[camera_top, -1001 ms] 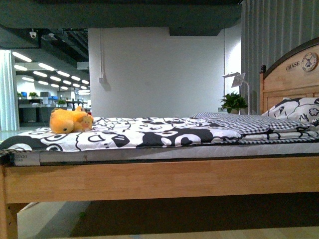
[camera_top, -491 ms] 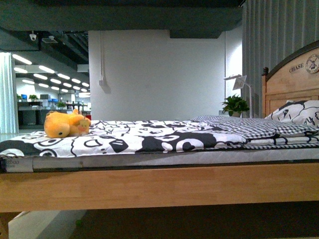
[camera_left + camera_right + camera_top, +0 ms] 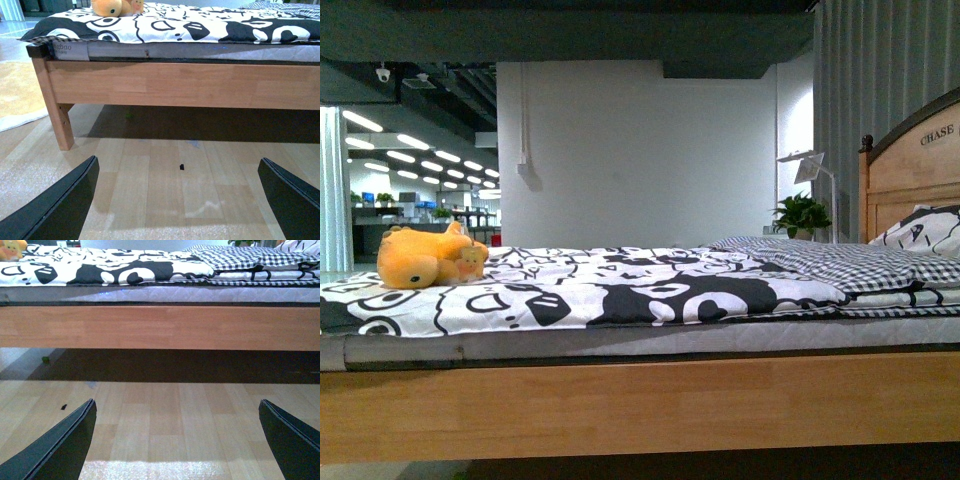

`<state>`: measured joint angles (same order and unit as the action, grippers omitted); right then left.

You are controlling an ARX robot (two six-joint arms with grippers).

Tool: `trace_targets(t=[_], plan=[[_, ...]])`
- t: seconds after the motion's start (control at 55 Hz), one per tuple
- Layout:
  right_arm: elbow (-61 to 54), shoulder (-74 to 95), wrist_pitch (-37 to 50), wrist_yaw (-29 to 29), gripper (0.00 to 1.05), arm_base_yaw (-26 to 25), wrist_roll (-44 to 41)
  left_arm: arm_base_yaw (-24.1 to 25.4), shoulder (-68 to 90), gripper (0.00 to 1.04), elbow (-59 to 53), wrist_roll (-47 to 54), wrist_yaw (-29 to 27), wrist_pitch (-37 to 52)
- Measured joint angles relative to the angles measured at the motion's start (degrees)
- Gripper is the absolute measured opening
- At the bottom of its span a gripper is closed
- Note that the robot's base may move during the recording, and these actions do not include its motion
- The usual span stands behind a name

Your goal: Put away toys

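An orange-yellow plush toy lies on the black-and-white bedspread near the bed's left end. It also shows in the left wrist view and, barely, at the corner of the right wrist view. My left gripper is open and empty, low over the wooden floor in front of the bed. My right gripper is open and empty too, also low over the floor facing the bed's side rail. Neither arm shows in the front view.
The wooden bed frame spans the front view. A headboard, pillows and a checked blanket lie to the right. A plant and lamp stand behind. A cream rug lies left.
The front view has shifted: the bed and toy now sit lower and the toy further left and larger, so the robot has come closer. The toy itself has not moved.
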<state>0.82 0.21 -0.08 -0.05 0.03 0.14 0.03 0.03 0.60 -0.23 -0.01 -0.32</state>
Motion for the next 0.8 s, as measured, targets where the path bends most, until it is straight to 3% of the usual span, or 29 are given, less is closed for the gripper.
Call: trace_targets(t=[0.8], plan=[[-0.02,0.0,0.0,0.02,0.98,0.0,0.0,0.0,0.0,0.98,0.0,0.0,0.02,0.0]])
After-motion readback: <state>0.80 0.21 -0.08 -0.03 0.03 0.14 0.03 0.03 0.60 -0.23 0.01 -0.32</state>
